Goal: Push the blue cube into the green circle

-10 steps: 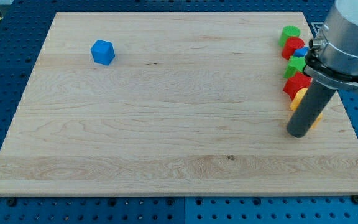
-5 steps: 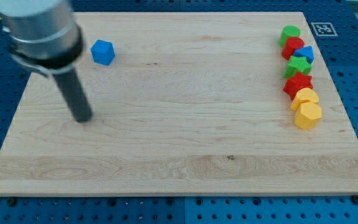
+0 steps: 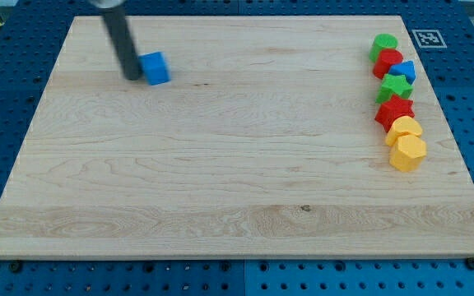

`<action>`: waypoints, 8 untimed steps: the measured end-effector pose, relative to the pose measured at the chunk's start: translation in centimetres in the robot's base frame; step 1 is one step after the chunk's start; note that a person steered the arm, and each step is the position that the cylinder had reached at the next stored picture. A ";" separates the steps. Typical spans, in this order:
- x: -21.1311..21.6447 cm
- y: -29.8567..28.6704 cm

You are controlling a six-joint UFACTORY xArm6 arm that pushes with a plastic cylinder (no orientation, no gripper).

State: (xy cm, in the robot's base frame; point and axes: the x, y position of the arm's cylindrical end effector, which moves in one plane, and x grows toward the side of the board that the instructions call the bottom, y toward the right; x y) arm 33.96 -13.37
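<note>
The blue cube point(image 3: 155, 68) sits on the wooden board near the view's top left. My tip point(image 3: 131, 77) is right against the cube's left side, touching it. The green circle point(image 3: 384, 44) is a green cylinder at the view's top right, at the top of a column of blocks. The rod rises from the tip to the view's top edge.
Below the green circle a column runs down the board's right edge: a red block point(image 3: 388, 61), a small blue block point(image 3: 406, 71), a green star point(image 3: 396, 86), a red star point(image 3: 394, 110), a yellow block point(image 3: 403, 127) and a yellow hexagon point(image 3: 408, 153).
The rod swept from the right-hand column across to the board's left, then up to the blue cube's left side. The cube has shifted a little to the right.
</note>
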 end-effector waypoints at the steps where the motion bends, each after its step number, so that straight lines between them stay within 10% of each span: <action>1: -0.6 5.1; 8: -7.8 27.5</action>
State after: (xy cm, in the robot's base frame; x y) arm 26.18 14.10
